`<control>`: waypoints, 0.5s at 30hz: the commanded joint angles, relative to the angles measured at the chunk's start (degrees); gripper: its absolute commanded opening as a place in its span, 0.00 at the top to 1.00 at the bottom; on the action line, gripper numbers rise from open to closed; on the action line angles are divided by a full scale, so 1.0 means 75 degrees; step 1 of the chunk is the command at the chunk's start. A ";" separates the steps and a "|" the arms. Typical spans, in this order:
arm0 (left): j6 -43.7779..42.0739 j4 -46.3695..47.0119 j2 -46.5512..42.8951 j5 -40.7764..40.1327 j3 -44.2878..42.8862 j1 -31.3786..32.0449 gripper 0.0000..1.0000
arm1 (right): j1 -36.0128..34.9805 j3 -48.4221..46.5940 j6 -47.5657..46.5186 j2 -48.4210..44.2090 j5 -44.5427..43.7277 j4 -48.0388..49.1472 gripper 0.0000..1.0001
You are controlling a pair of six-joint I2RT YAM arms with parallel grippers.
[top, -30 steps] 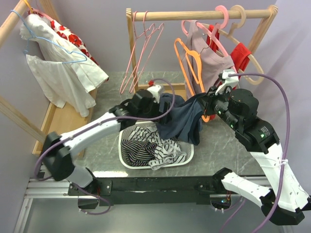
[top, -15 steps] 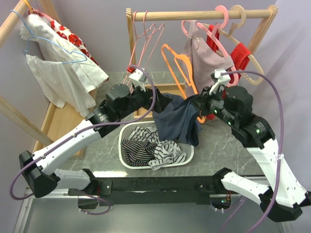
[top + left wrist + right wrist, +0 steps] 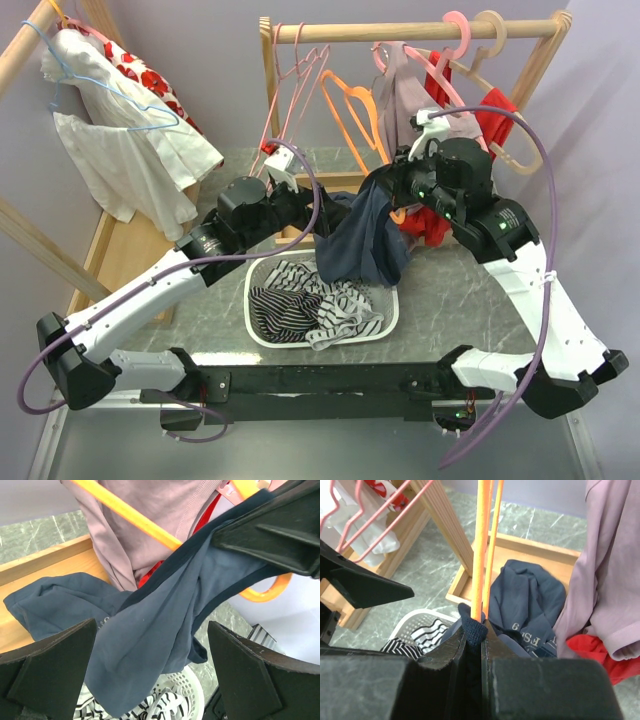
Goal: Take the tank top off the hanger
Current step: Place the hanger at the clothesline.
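Observation:
The navy tank top hangs bunched below the orange hanger, which tilts up toward the rail. My right gripper is shut on a fold of the navy fabric, right where the hanger's orange wire comes down; the rest of the tank top drapes beyond it. My left gripper stands wide open just left of the cloth. In the left wrist view the tank top hangs ahead of the gap between its fingers, touching neither.
A white basket of striped clothes sits under the tank top. On the wooden rail hang pink hangers, a mauve top and a red garment. A white floral garment hangs at the left.
My right gripper has carried the hanger and tank top to the left. My left arm has drawn back from the cloth and risen, its jaws still wide.

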State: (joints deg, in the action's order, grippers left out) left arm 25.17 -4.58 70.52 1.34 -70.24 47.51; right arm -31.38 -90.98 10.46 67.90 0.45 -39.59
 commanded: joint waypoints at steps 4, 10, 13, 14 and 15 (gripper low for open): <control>-0.0063 0.0457 -0.0087 -0.0132 0.0002 0.0041 0.00 | -0.0071 -0.0747 -0.0328 -0.0241 -0.0083 0.0581 1.00; -0.0239 0.1205 0.0604 0.0522 -0.0409 0.0052 0.01 | -0.0070 -0.0362 -0.0082 -0.0521 0.0607 0.0826 1.00; -0.0239 0.1733 0.0746 0.0723 -0.0175 0.0088 0.01 | -0.0070 -0.0385 -0.0059 -0.0569 0.0807 0.0779 1.00; -0.0239 0.2107 0.0769 0.0816 -0.0035 0.0099 0.01 | -0.0070 -0.0373 -0.0070 -0.0592 0.0865 0.0779 1.00; -0.0227 0.2296 0.0839 0.0875 0.0025 0.0111 0.01 | -0.0070 -0.0350 -0.0070 -0.0615 0.0901 0.0791 1.00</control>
State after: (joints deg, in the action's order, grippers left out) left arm 24.45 2.74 76.20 4.21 -70.96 47.70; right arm -31.64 -93.21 9.61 65.71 4.36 -38.92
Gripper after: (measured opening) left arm 0.994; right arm 0.142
